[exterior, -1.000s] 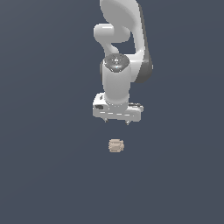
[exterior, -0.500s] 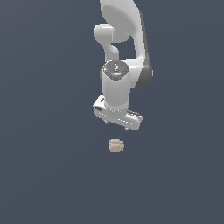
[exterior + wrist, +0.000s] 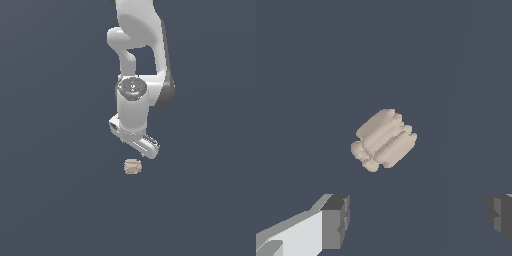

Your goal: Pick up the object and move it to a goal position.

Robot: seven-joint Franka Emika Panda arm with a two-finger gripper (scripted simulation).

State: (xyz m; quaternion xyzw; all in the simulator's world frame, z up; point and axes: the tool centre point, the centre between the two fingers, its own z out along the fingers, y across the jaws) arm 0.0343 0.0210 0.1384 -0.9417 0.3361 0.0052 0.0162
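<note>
One object [image 3: 132,166] (ribbed, beige) lies below one end effector [image 3: 416,220], its two fingers [image 3: 336,220] spread apart.

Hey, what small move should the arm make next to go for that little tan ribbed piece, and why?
Probably move forward towards the piece while lowering, and keep turning the hand to line up with it. The hand is open, its fingers spread wider than the tan ribbed piece, which lies free below them in the wrist view and just ahead of the hand in the exterior view.
</note>
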